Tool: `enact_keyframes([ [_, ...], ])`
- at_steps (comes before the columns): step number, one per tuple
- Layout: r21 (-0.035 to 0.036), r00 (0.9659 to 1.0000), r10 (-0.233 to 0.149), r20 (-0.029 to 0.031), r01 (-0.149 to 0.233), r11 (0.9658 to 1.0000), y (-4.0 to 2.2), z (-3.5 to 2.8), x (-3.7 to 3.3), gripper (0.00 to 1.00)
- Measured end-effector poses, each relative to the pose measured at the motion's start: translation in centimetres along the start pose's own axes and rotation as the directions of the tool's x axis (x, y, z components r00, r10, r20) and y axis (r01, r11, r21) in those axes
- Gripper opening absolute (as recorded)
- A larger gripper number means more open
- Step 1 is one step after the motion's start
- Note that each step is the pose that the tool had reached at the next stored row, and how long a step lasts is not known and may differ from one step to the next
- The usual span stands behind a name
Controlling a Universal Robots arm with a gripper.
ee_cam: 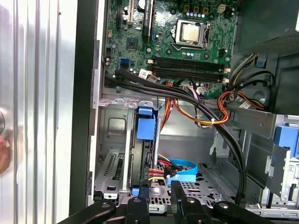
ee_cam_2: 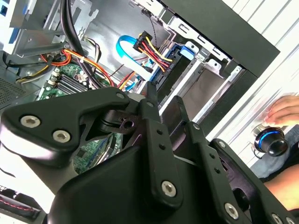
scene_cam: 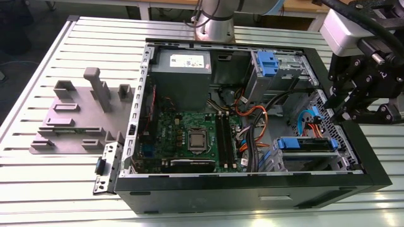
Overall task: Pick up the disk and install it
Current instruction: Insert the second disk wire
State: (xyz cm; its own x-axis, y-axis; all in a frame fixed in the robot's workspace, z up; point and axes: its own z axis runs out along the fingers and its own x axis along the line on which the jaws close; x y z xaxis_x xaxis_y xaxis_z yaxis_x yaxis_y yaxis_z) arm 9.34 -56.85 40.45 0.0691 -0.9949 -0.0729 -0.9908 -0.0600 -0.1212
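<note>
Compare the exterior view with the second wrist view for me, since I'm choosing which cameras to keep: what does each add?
Exterior view adds: the grey fixture on the table, and the power supply. Second wrist view adds: a hand by a knob. Both: the motherboard, the blue cable, and the disk in its bay.

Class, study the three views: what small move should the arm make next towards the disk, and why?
Probably a short, slow descent toward the disk. The gripper hangs above the case at the exterior view's right, apart from the disk, which sits low inside in its blue carrier. Slowly, because the coloured cables lie close beside the disk in the first wrist view.
</note>
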Motion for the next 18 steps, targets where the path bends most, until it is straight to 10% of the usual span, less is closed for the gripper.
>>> enact_keyframes([
  [18,0.0000,1.0000,0.000,-0.0001,0.000,1.0000,-0.15,-1.21,-0.09,0.33],
])
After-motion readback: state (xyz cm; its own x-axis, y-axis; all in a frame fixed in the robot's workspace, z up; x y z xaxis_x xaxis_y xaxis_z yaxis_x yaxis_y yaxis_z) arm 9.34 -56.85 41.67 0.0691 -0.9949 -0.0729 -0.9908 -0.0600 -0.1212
